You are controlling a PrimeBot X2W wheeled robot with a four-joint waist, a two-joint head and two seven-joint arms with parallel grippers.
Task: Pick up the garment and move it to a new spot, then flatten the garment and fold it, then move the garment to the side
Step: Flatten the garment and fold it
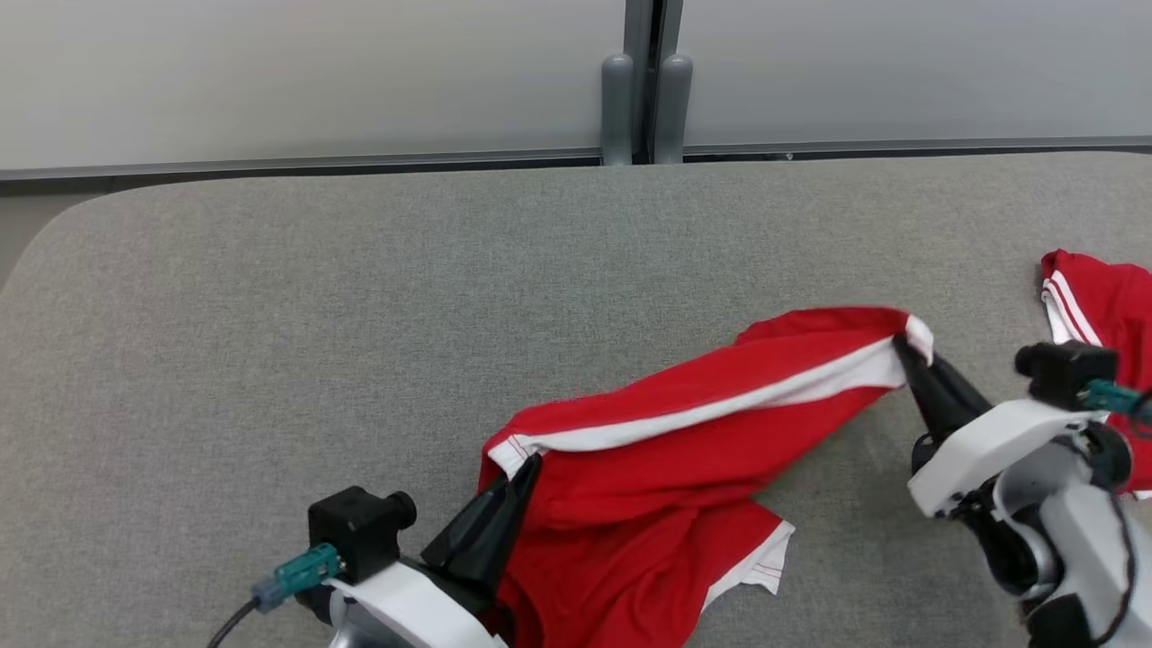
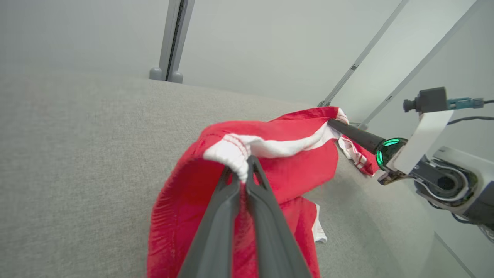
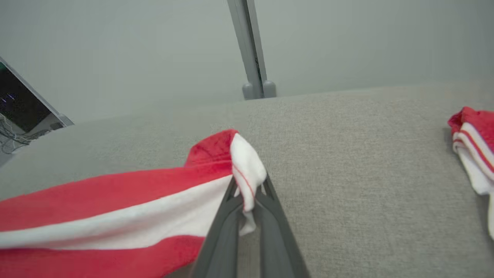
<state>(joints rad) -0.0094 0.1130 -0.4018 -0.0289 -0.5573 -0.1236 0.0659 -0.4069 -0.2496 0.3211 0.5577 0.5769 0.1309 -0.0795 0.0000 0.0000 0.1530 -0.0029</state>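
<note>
Clamping one garment (image 1: 648,486) — left end effector (image 1: 526,468), right end effector (image 1: 903,346) — second garment (image 1: 1102,297) apart.

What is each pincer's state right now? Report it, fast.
Left pincer: shut on the red garment, one end of its white band.
Right pincer: shut on the band's other end.

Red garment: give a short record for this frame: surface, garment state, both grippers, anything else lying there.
surface: grey fabric-covered table
garment: red garment with white band, stretched between the grippers, lower part bunched on the table
left gripper: shut on the band's left end
right gripper: shut on the band's right end
other: second red-and-white cloth farther right on the table
</note>
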